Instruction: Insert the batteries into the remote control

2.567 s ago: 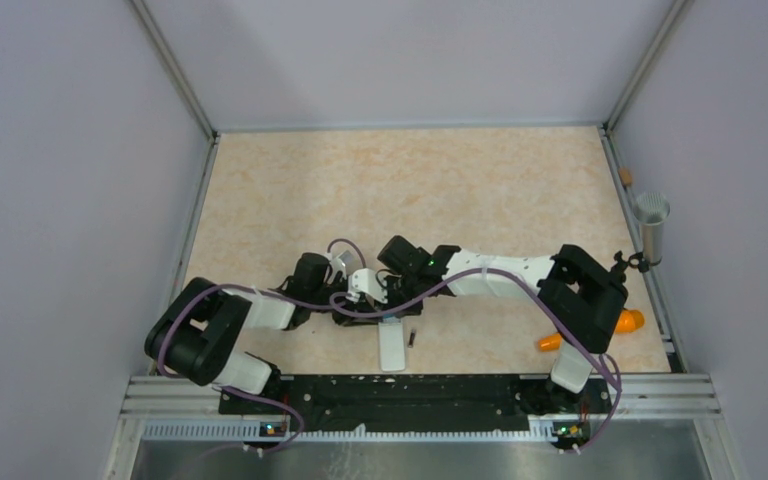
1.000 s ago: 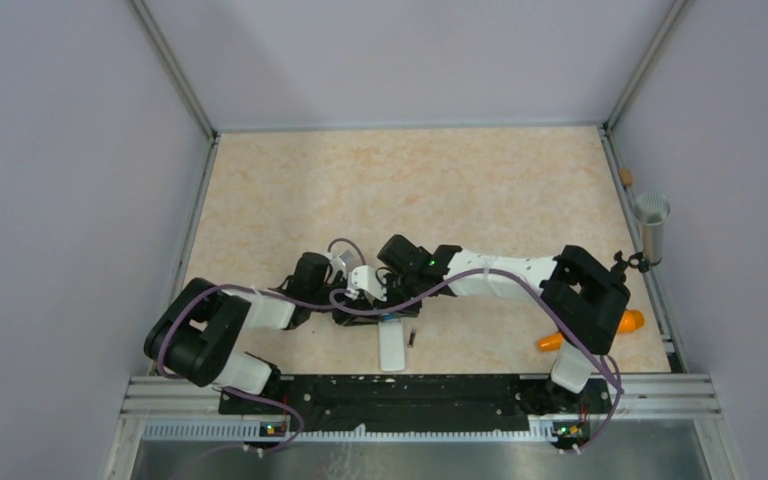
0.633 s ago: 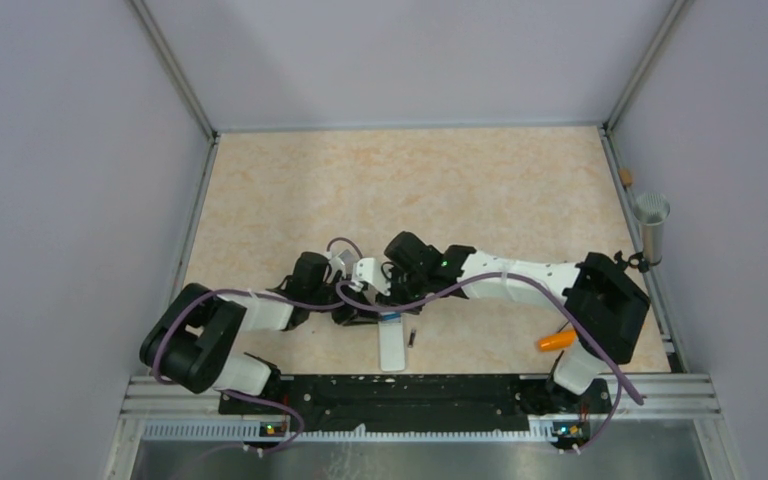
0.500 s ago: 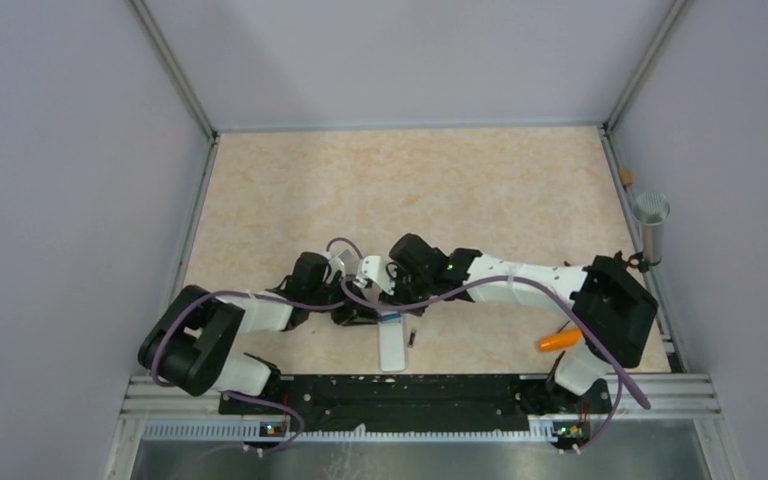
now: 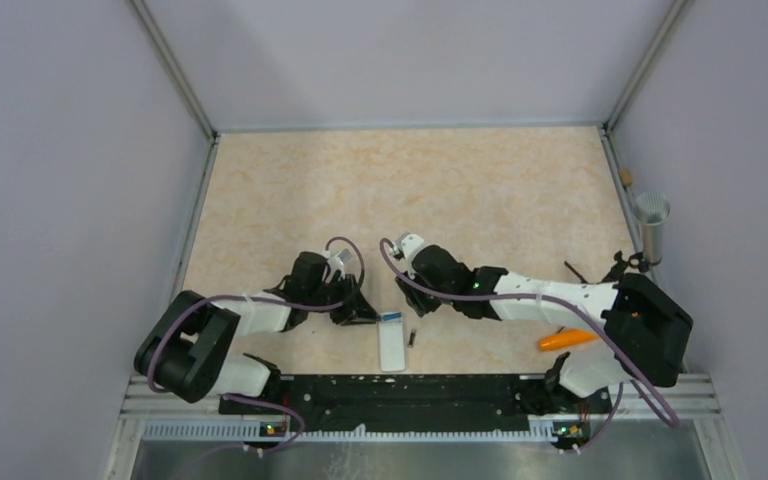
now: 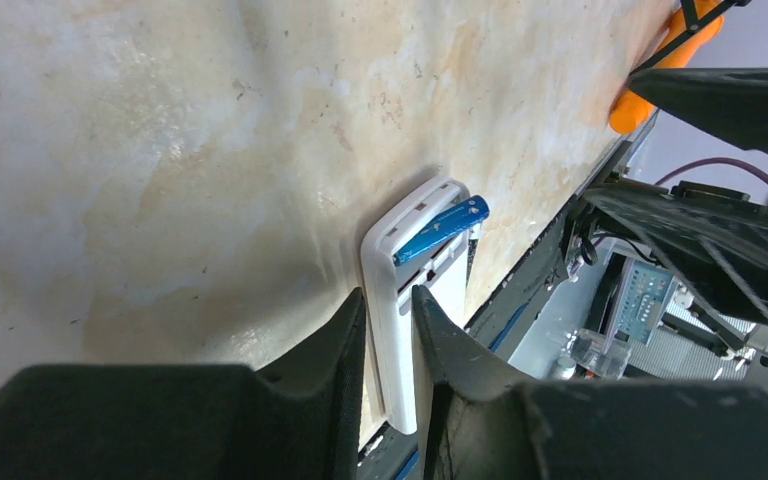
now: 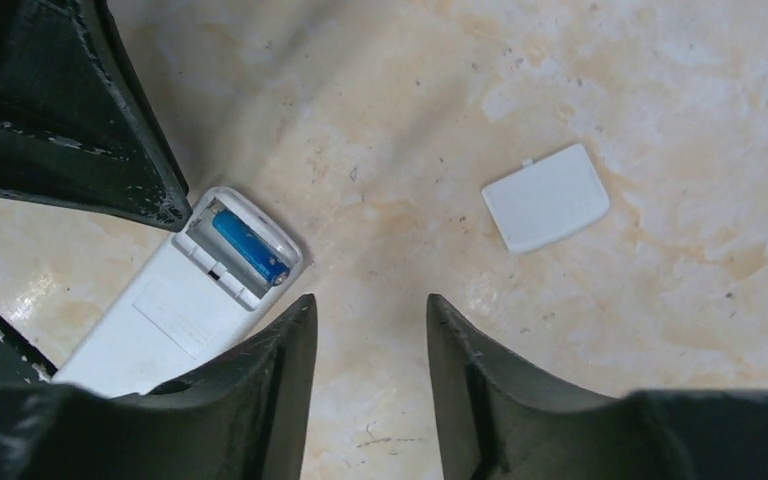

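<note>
The white remote control point(image 5: 392, 348) lies back up near the table's front edge, its battery bay open at the far end. A blue battery point(image 5: 392, 317) point(image 7: 250, 247) sits in that bay, slanting across it in the left wrist view point(image 6: 442, 229). A dark battery point(image 5: 412, 338) lies on the table just right of the remote point(image 7: 175, 305). My left gripper point(image 5: 368, 312) point(image 6: 388, 292) is at the remote's top left corner, jaws narrowly apart, with the remote's long edge point(image 6: 385, 255) showing in the gap; no grip can be made out. My right gripper point(image 5: 417, 303) point(image 7: 370, 297) hovers open and empty right of the bay.
The white battery cover point(image 7: 546, 198) lies loose on the table beyond the right fingers; the right arm hides it from above. An orange tapered object point(image 5: 563, 339) lies at the front right. A metal cup point(image 5: 651, 225) hangs on the right rail.
My right arm has drawn back to the right, away from the remote's bay, and its jaws have widened. The blue battery now shows uncovered in the bay. The remote has not moved.
</note>
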`<state>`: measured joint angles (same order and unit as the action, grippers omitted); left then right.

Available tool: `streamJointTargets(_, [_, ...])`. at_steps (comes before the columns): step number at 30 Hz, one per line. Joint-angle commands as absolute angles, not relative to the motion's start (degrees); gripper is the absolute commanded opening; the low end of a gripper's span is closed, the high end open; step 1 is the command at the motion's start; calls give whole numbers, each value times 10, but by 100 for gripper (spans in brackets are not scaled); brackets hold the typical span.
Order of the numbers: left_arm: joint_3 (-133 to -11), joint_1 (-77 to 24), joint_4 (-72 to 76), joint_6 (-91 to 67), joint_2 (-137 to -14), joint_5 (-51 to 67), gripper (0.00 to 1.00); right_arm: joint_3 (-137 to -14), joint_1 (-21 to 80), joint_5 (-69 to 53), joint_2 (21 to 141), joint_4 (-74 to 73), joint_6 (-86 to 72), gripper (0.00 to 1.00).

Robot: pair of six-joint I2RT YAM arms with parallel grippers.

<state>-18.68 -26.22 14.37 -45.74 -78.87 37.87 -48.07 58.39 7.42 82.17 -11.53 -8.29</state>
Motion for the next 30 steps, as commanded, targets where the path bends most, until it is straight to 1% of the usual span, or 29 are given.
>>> streamJointTargets(1, [-196,-258,146,-445,-766,375,24,-442,585,84,783,-35,-189,41])
streamJointTargets(2, [-196,-259,146,-444,-764,375,24,-430,583,72,773,-15,-199,35])
streamJointTargets(4, [-198,-259,143,-442,-765,374,23,-414,581,51,767,20,-217,30])
streamJointTargets(6, [-198,-259,146,-441,-769,376,23,-417,581,45,773,23,-237,18])
streamJointTargets(7, [-198,-259,149,-441,-771,376,22,-423,581,42,779,18,-245,17])
streamJointTargets(8, [-198,-259,150,-441,-773,378,22,-429,581,40,786,13,-259,17])
streamJointTargets(10, [-199,-259,153,-441,-777,378,22,-435,581,29,797,11,-276,22])
streamJointTargets(15, [-199,-259,163,-444,-785,382,21,-439,582,49,808,2,-329,26])
streamJointTargets(19, [-198,-259,171,-446,-792,386,20,-459,581,50,827,-37,-364,25])
streamJointTargets(30, [-199,-259,181,-449,-805,391,19,-459,583,46,847,-47,-423,22])
